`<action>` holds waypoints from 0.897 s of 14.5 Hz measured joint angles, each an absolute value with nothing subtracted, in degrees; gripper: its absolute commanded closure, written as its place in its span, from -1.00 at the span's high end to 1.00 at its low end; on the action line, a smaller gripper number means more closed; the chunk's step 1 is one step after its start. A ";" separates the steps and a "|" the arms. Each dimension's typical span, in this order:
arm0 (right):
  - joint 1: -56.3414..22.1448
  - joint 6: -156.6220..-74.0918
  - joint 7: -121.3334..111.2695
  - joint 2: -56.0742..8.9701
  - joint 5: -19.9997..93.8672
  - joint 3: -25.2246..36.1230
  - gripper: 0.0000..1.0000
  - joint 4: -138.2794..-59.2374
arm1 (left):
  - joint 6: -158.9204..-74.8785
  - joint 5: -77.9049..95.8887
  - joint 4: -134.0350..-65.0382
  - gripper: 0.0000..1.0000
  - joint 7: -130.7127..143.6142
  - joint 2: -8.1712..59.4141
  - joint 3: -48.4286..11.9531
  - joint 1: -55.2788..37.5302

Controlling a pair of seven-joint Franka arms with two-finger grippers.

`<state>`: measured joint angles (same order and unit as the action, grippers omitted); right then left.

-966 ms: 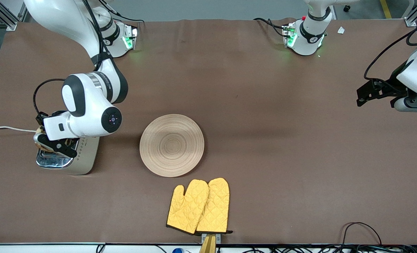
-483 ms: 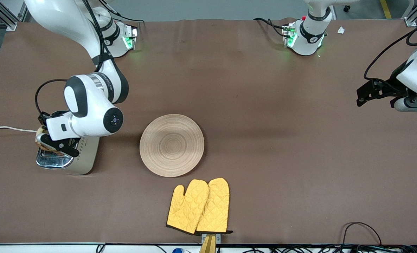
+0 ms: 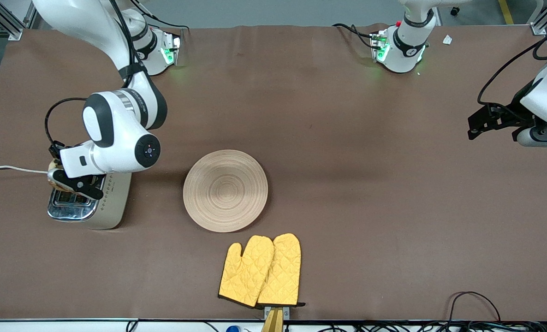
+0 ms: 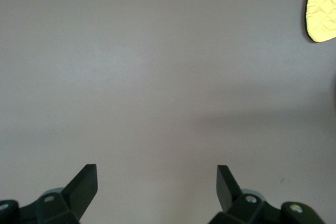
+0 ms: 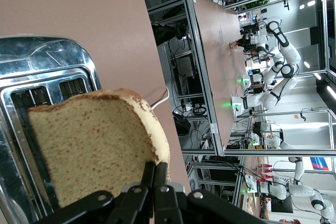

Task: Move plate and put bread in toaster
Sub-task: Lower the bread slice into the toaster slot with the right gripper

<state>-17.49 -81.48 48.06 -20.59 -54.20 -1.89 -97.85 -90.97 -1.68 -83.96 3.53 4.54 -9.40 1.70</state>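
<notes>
The right tool point(image 3: 68, 182), clamped on the bread point(image 5: 94, 142), has edged it over the toaster point(image 3: 89, 203) slots, ready to lower, while the left tool point(image 4: 156, 192) waits wide open and empty over the desk point(image 3: 347, 138).

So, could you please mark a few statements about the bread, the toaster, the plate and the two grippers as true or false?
1. The right gripper is shut on the bread over the toaster. True.
2. The bread is already fully down in a toaster slot. False: it is held above the chrome top, with the slots visible beneath it.
3. The plate has nothing on it. True.
4. The left gripper is holding the yellow oven mitts. False: it is open with nothing in it, waiting over bare table at the left arm's end.
5. The mitts lie on the plate. False: they lie on the table, nearer to the front camera than the plate.
</notes>
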 measured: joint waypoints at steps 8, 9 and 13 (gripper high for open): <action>-17.48 -84.49 48.18 -20.21 -54.24 -1.85 -0.98 -98.75 | -90.97 -1.68 -83.96 1.00 3.53 4.54 -9.40 1.71; -17.47 -84.93 48.22 -20.21 -54.29 -1.83 -0.98 -98.75 | -90.97 -1.68 -83.96 1.00 3.53 4.54 -9.40 1.72; -17.39 -86.15 48.65 -20.25 -54.33 -1.81 -0.97 -98.82 | -90.87 -1.68 -83.96 1.00 3.53 4.54 -9.40 1.72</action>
<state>-17.39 -86.15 48.65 -20.25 -54.33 -1.81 -98.82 -90.87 -1.68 -83.96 3.53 4.54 -9.40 1.72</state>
